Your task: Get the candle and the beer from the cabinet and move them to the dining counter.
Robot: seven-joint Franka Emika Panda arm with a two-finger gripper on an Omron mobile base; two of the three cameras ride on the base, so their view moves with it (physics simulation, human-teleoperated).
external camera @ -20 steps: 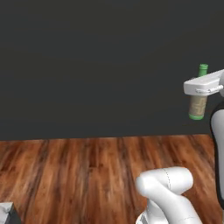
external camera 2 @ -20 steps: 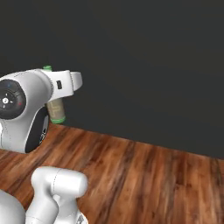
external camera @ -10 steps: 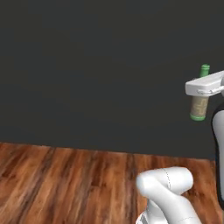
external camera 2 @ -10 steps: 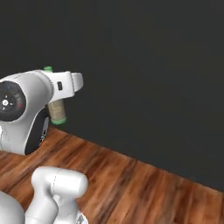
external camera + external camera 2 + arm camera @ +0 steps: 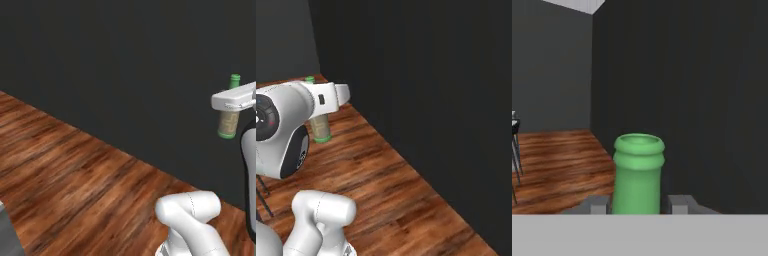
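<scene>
The beer (image 5: 229, 121), a small green bottle with a pale label, hangs upright in the air, held by its neck. My gripper (image 5: 231, 99) is shut on it at the right edge of the left base view. In the right base view the beer (image 5: 320, 128) hangs under the gripper (image 5: 326, 100) at the left. The hand view looks along the green neck (image 5: 638, 172), with a dark fingertip (image 5: 679, 203) close on each side. The candle, the cabinet and the dining counter are out of view.
A dark wall (image 5: 125, 75) stands close ahead, above a wooden floor (image 5: 75, 170). The wall makes a corner (image 5: 592, 70) in the hand view. Thin dark stool legs (image 5: 516, 155) stand at the far left there. A grey edge (image 5: 7, 235) shows at the bottom left.
The whole picture has swung in both base views, so the base has turned. The floor now slants along the wall. The beer stays in the gripper at the same place in the view.
</scene>
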